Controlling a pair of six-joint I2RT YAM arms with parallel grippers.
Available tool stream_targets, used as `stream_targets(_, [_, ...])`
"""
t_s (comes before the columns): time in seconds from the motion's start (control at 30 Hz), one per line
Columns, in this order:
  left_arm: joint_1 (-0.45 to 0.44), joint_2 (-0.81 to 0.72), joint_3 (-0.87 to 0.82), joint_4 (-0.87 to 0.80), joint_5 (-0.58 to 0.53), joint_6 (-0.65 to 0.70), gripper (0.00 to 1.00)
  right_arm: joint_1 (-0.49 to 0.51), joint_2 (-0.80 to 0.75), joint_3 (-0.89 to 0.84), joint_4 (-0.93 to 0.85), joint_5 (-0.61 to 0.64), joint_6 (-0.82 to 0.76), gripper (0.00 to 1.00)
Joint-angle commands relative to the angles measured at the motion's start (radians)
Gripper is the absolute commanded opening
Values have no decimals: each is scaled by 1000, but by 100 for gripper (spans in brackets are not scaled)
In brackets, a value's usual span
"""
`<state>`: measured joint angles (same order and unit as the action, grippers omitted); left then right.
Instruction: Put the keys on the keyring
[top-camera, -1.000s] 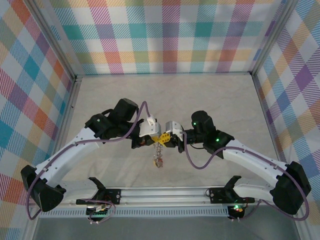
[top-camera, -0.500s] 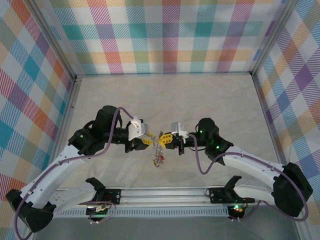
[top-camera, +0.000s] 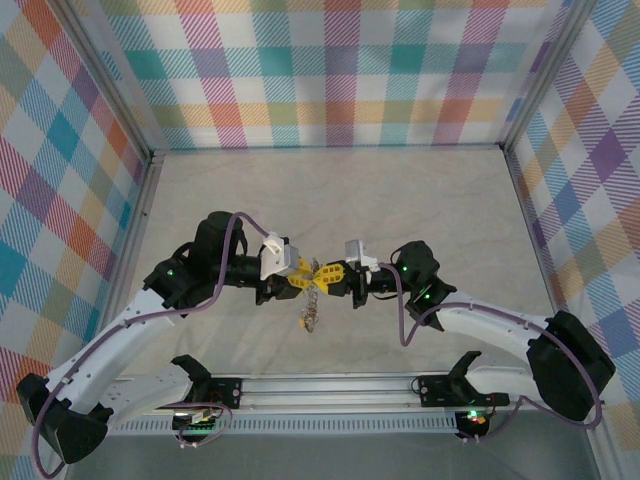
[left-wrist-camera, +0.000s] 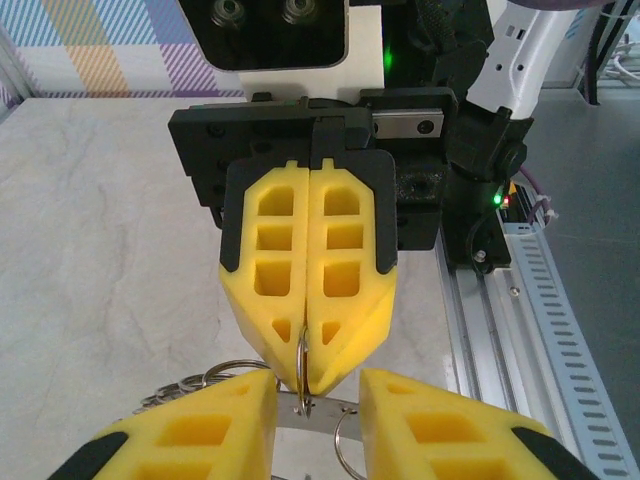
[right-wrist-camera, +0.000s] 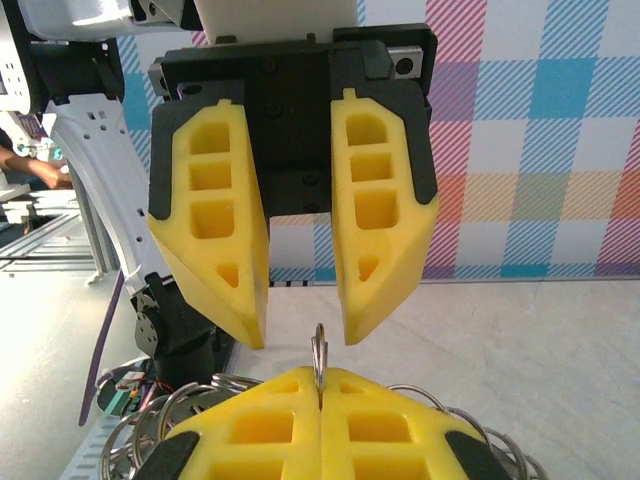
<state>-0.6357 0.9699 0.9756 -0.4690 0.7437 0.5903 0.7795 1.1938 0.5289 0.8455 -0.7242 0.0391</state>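
Both yellow-fingered grippers meet tip to tip above the table's middle. My right gripper (top-camera: 336, 278) (right-wrist-camera: 320, 378) is shut on a thin metal ring (right-wrist-camera: 319, 352) standing on edge, and that ring (left-wrist-camera: 302, 352) also pokes from the right gripper's closed tips (left-wrist-camera: 308, 385). My left gripper (top-camera: 300, 276) (left-wrist-camera: 318, 395) is open, its fingers (right-wrist-camera: 215, 240) apart on either side of the ring. The keyring's flat grey band (left-wrist-camera: 330, 418) crosses the gap between them. The keys (top-camera: 313, 312) hang in a bunch below both grippers. More wire rings (right-wrist-camera: 185, 400) (left-wrist-camera: 200, 380) fan out beside the fingers.
The marble-patterned table top (top-camera: 400, 200) is bounded by checked walls (top-camera: 330, 70). A metal rail (top-camera: 330, 385) carrying the arm bases runs along the near edge, and that rail (left-wrist-camera: 530, 290) lies to the right in the left wrist view.
My left gripper has opened and risen a little. The right gripper stays shut on the ring, and the hanging keys have barely shifted.
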Motion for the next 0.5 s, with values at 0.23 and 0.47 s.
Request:
stream_targets(0.23, [6,40,-1,-14,44,40,19,4,13,29,89,-30,13,0])
stream_targets(0.47, [5,57,5,-13,35,62,0,5,16,43,59,-33,-1,0])
